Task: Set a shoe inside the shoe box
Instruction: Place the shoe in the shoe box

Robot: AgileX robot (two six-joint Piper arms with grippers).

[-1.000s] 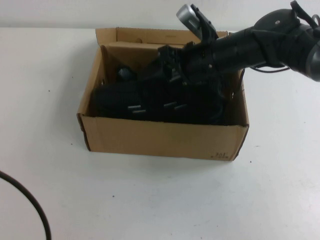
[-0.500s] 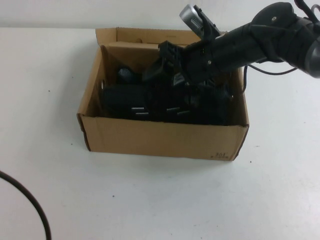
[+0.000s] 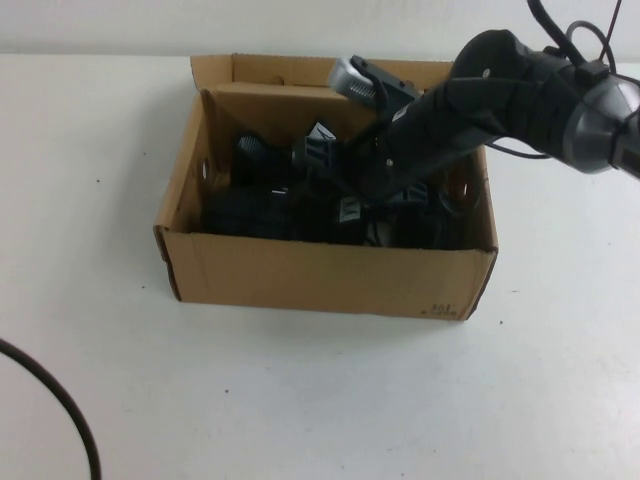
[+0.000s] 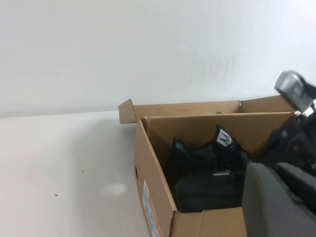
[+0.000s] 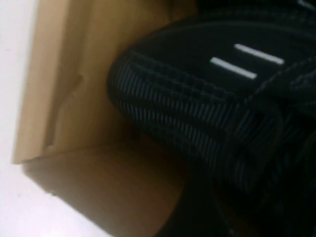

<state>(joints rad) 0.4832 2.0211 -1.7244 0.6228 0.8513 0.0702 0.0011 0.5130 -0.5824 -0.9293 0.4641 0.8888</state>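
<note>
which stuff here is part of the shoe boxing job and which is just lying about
Part of the job:
- shoe, lying inside the box
- shoe box, lid flap open
- right pincer, over the shoe inside the box
- left pincer, shut, out of view

Just lying about:
- black cable on the table's near left
- white table

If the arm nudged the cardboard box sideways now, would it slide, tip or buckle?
The shoe box would probably slide rather than tip: it sits low and wide on the smooth table. Its thin corrugated walls might flex. The black shoe inside adds weight, likely steadying it.
</note>
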